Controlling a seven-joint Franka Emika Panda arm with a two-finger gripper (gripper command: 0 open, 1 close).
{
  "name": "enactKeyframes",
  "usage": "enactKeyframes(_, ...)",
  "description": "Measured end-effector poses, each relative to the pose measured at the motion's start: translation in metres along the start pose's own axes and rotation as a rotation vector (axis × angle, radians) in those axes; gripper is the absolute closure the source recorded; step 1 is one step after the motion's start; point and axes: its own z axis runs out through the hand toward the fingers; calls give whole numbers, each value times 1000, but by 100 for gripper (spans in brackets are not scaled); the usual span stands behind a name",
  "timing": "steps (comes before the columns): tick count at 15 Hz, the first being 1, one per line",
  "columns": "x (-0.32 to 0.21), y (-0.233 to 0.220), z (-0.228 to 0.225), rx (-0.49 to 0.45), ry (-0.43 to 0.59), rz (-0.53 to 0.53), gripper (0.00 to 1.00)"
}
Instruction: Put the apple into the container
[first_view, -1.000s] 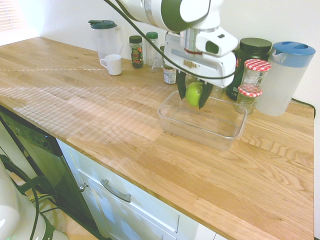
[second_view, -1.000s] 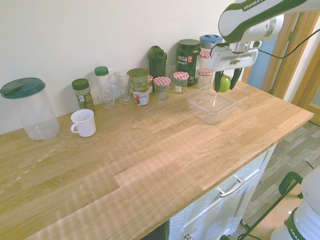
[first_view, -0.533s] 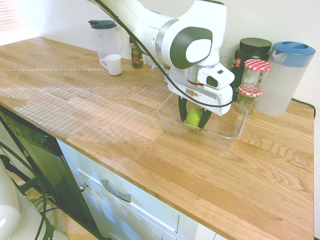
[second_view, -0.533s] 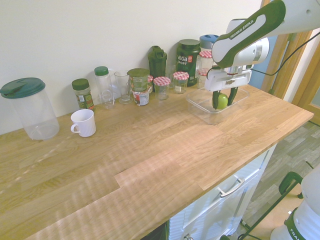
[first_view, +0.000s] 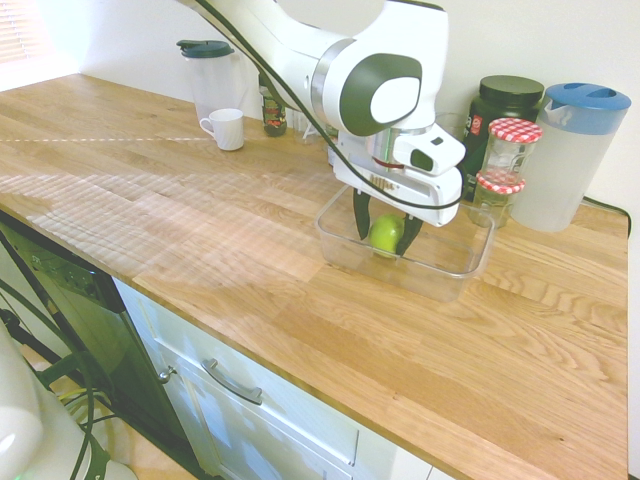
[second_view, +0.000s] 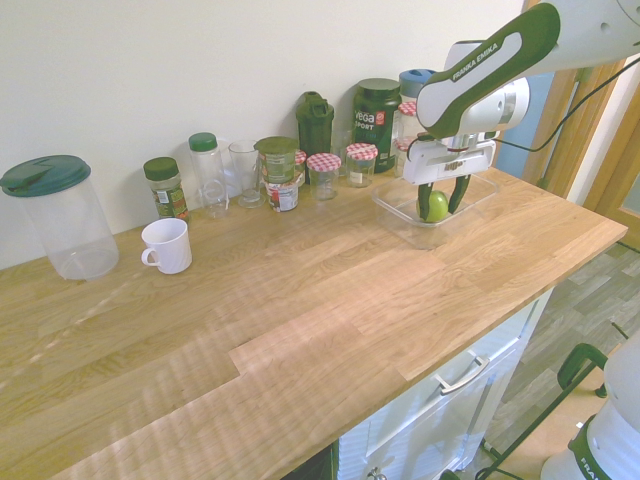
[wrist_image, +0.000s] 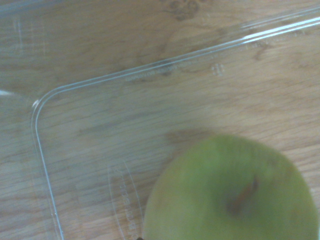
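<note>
The end effector (first_view: 385, 232) points straight down inside the container (first_view: 447, 275), a clear shallow tub that sits on the wooden desk (first_view: 250, 250) near the back wall. The apple (first_view: 385, 235) lies between the two dark fingers (first_view: 360, 214), low in the tub. From these views it is not clear whether the fingers press on the apple or stand a little apart from it, so whether it is gripped or already let go cannot be told. In the second exterior view the end effector (second_view: 440, 200) reaches down into the container (second_view: 405, 222), and the apple (second_view: 436, 206) shows green between the fingers. The wrist view shows the apple (wrist_image: 232, 190) from above, large and blurred, with its short stem, over the clear floor of the container (wrist_image: 125, 130) near one rounded corner; wood grain shows through the plastic.

Just beside the tub, toward the wall, stand two glass jars with red-checked lids (first_view: 508, 160), a dark tub with a black lid (first_view: 505, 105) and a pitcher with a blue lid (first_view: 575, 150). Well apart, further along the desk, a white mug (first_view: 225, 128) stands near a clear jug with a dark green lid (first_view: 210, 70). In the second exterior view the mug (second_view: 168, 245) stands beside that jug (second_view: 58, 215), and a row of bottles and jars (second_view: 280, 170) lines the wall
</note>
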Motion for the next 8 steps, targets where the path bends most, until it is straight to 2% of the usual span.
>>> enactKeyframes(2, -3, -3, -4, 5, 3, -8, 0)
enactKeyframes(4, -7, -8, -28, 23, 16, -25, 0)
enactKeyframes(6, -24, -19, -77, 61, 35, -62, 0)
enactKeyframes(8, -67, -36, -125, 106, 37, -130, 0)
